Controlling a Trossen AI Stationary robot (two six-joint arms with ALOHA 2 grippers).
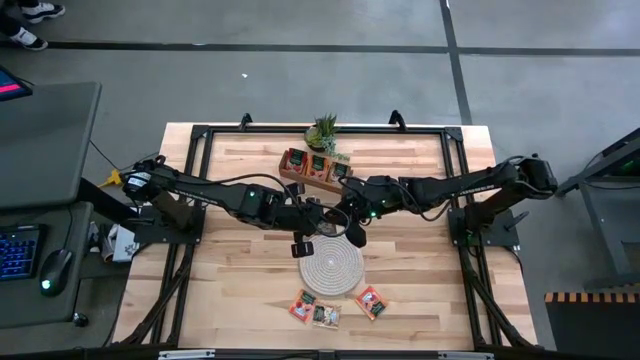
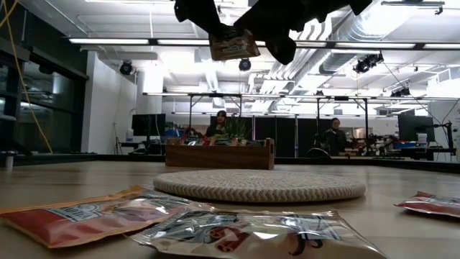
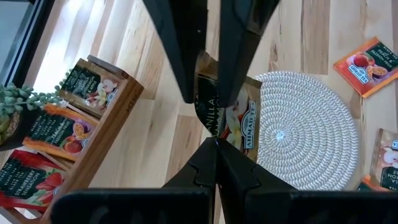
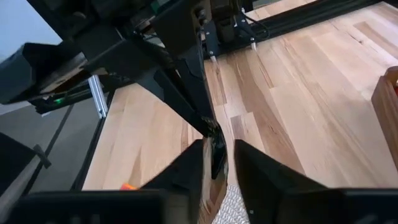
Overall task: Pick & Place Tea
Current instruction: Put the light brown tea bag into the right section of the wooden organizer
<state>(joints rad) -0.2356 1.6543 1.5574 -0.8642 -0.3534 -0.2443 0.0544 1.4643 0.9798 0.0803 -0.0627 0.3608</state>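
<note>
Tea sachets lie scattered around the round woven mat (image 1: 332, 266) that sits mid-table: two of them (image 1: 316, 311) bunched just off the mat's near edge, and one more (image 1: 371, 302) a little to the right of those, all flat on the wooden table (image 1: 230, 300). From table height the two closest sachets (image 2: 215, 229) fill the foreground, overlapping, with the mat behind them. On the far side of the mat stands the wooden tray (image 1: 316, 168), with sachets standing in each of its three compartments, and a small potted succulent (image 1: 323, 131) just beyond it.

Above the mat's far-left edge, one dark vanilla sachet (image 3: 216, 111) hangs in the air between both arms. The left gripper (image 3: 216, 144) is clenched tight on the sachet's upper edge, fingertips pinched together on it. The right gripper (image 4: 216, 152) meets it from the opposite side, its two fingers straddling the sachet's other edge; they stand close on either side of it, but I cannot tell whether they actually press on it. From the low view the same sachet (image 2: 231, 43) shows well above the mat, tilted, among the dark fingers.

People sit at desks in the room beyond the tray
</note>
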